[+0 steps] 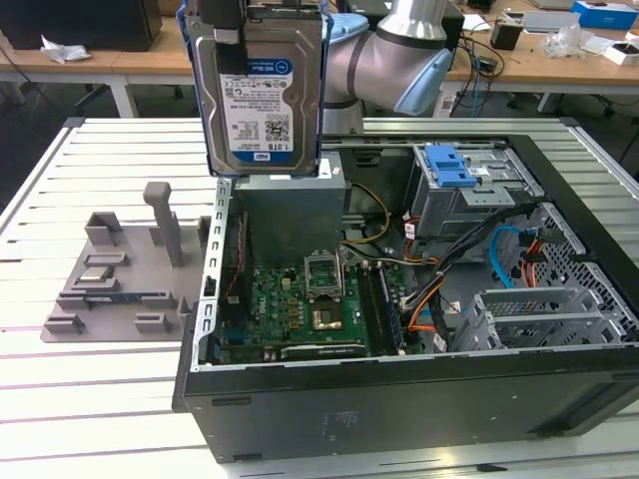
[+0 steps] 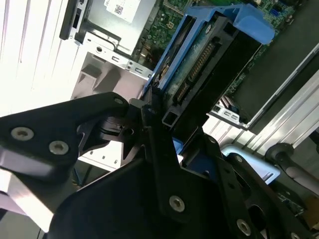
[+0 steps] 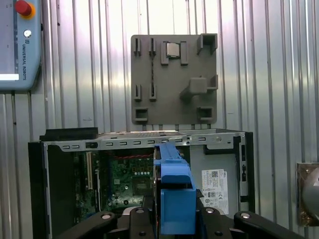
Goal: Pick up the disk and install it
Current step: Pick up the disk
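The claw (image 3: 175,211) was clamped on the disk (image 1: 262,100). In both wrist views its black fingers (image 3: 145,206) pressed in on the disk's flat faces from either side. The disk hung upright in the air, clear of the counter (image 1: 60,399). In the exterior view its blue-and-white label faced the camera and its connector edge pointed upward. It was held over the open computer case (image 1: 399,409), toward the far part of the case on the exterior view's left. In that view its lower edge showed just above the grey metal box (image 1: 295,205) with the white sticker.

Near that box, inside the case, lay the green motherboard (image 1: 300,299). Toward the exterior view's right stood a metal drive cage (image 1: 479,190), topped by a ridged blue latch (image 1: 446,165). Bundled cables (image 1: 479,249) ran near the cage. The grey-and-blue arm (image 1: 399,60) curved in from the far side above the case.

The case lay on its side on the slatted counter. Just beside it, on the exterior view's left, sat a grey moulded fixture tray (image 1: 120,279) with posts and slots. A small metal chip (image 1: 97,274) rested in one of its recesses. In the first wrist view a grey control pendant (image 3: 17,45) with a red button lay on the counter, well apart from the tray.
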### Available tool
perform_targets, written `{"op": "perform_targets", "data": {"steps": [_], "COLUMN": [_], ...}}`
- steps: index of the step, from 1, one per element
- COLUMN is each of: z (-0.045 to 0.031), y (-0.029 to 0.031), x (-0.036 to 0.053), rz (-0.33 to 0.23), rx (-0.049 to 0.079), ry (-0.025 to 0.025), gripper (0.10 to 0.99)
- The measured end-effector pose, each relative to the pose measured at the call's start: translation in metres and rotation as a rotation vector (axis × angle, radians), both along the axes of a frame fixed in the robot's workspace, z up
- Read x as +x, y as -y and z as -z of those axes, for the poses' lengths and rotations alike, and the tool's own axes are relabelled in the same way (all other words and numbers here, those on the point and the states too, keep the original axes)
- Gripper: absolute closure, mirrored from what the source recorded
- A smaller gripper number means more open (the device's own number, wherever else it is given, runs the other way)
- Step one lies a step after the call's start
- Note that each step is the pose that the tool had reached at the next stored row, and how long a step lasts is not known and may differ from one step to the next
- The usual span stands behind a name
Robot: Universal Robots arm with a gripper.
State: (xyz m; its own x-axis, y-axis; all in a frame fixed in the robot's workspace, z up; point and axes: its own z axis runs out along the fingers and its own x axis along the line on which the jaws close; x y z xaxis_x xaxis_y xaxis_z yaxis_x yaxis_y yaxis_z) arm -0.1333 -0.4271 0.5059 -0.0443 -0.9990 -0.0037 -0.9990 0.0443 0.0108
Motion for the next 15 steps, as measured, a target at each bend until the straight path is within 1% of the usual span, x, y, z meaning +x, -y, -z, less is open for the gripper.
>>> {"op": "perform_targets", "data": {"steps": [1, 3, 5, 6, 15], "z": [0.0000, 0.0002, 0.0003, 0.0004, 0.0009], "y": [0.0024, 0.0099, 0.0132, 0.0171, 0.0388], "x": [0.0000, 0.0000, 0.0001, 0.0000, 0.0000], "rz": [0.000, 0.000, 0.000, 0.000, 0.000], "rx": [0.000, 0.000, 0.000, 0.000, -0.001], "ry": [0.0000, 0.0000, 0.0000, 0.0000, 0.0000], "gripper": [0.718, 0.718, 0.718, 0.718, 0.718]}}
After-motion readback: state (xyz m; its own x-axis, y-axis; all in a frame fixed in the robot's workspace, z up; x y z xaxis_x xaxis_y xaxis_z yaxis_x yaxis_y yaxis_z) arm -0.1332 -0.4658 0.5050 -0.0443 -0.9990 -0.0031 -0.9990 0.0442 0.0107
